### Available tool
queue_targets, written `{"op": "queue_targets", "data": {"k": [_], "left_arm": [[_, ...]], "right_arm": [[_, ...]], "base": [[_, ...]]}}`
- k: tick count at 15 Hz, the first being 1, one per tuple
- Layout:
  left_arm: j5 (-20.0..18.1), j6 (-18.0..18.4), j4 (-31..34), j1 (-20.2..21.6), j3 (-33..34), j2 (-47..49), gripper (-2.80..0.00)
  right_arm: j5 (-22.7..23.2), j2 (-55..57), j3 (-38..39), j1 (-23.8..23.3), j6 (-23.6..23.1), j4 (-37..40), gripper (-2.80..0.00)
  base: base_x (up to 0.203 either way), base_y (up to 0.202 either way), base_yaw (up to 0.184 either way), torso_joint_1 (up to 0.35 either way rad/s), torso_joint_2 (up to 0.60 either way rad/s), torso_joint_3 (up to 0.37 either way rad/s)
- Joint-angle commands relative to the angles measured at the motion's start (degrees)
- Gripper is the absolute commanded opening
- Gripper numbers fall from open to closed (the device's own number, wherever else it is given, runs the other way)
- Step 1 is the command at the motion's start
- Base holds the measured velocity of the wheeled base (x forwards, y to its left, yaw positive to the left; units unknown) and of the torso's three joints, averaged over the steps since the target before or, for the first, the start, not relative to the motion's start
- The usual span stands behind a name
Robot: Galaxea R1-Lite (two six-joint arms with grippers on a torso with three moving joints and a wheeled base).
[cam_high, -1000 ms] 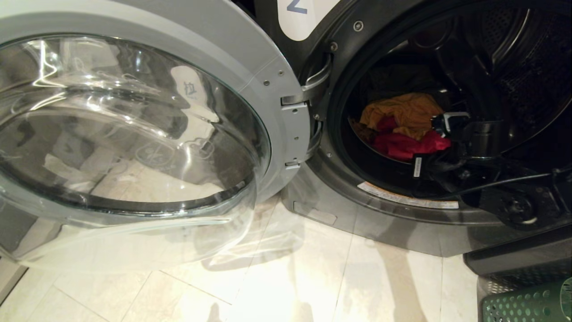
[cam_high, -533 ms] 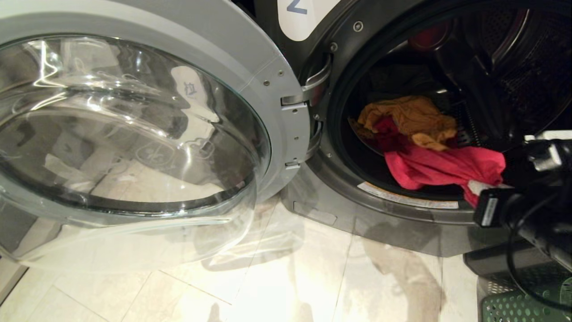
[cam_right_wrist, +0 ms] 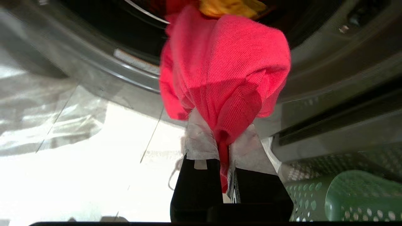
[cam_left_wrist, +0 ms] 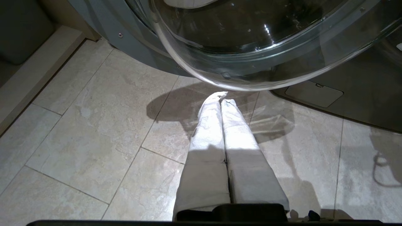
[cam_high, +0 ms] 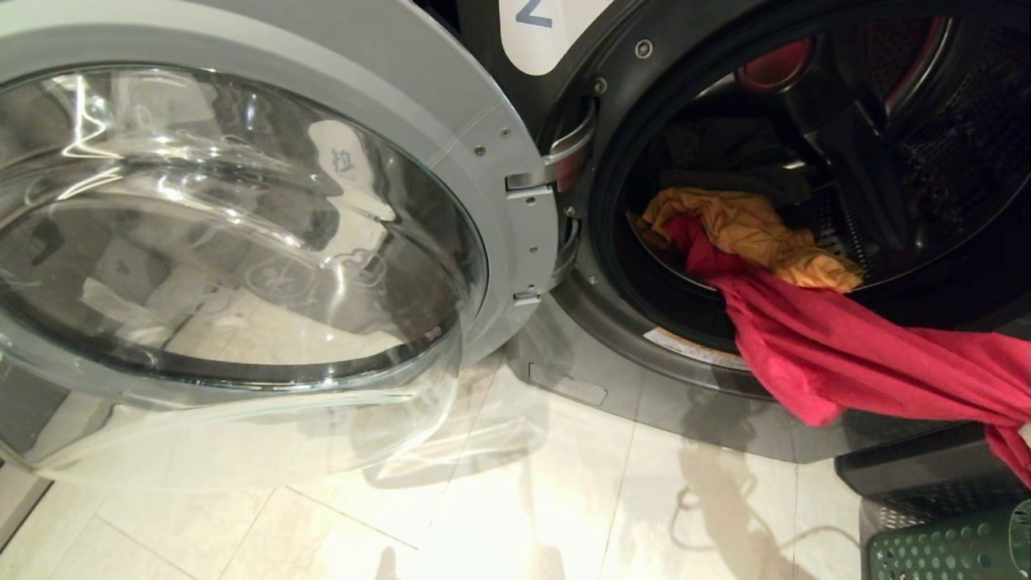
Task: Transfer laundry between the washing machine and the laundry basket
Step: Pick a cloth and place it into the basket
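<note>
One garment is on its way out: the red garment (cam_high: 854, 354) stretches from the drum of the washing machine (cam_high: 636, 387) over the door sill toward the lower right of the head view, its tail end still tucked under the orange garment (cam_high: 757, 229). The right gripper (cam_right_wrist: 223, 138) has its jaws pinched tight on a bunched fold of that red cloth. The laundry basket (cam_high: 942, 552) sits at the bottom right corner, and what's in it can't be made out. Left gripper (cam_left_wrist: 220, 100) hangs closed and empty over the floor tiles. At least the orange piece, possibly darker items behind, remains to unload.
</note>
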Motion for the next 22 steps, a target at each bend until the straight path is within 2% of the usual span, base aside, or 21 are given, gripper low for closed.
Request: {"op": "queue_targets", "data": {"k": [1,3,7,10,14,22], "left_arm": [[0.0,0.0,-0.1,0.0,2.3,0.0,-2.80],[0.0,0.0,-0.1,0.0,2.3,0.0,-2.80],[0.0,0.0,-0.1,0.0,2.3,0.0,-2.80],[0.0,0.0,-0.1,0.0,2.3,0.1,-2.80],[0.0,0.0,-0.1,0.0,2.3,0.0,-2.80],[0.0,0.1,-0.1,0.0,2.3,0.0,-2.80]], "right_arm": [[2.6,-5.5,-1.0,-0.2,-4.5,1.1,-2.80],[4.6,-7.4,-3.8,-0.2,-10.3,1.6,-2.80],[7.1,-9.5,-9.1,-0.2,-17.6,2.2,-2.80],[8.2,-8.9,-17.4,-0.2,-18.7,4.5,-2.80],[8.9,-8.5,-28.9,-0.2,-19.5,13.1,-2.80],[9.4,-6.3,-48.3,-0.2,-26.0,18.2,-2.80]], "base": [[0.000,0.000,0.000,0.000,0.00,0.000],[0.000,0.000,0.000,0.000,0.00,0.000],[0.000,0.000,0.000,0.000,0.00,0.000],[0.000,0.000,0.000,0.000,0.00,0.000],[0.000,0.000,0.000,0.000,0.00,0.000],[0.000,0.000,0.000,0.000,0.00,0.000]]}}
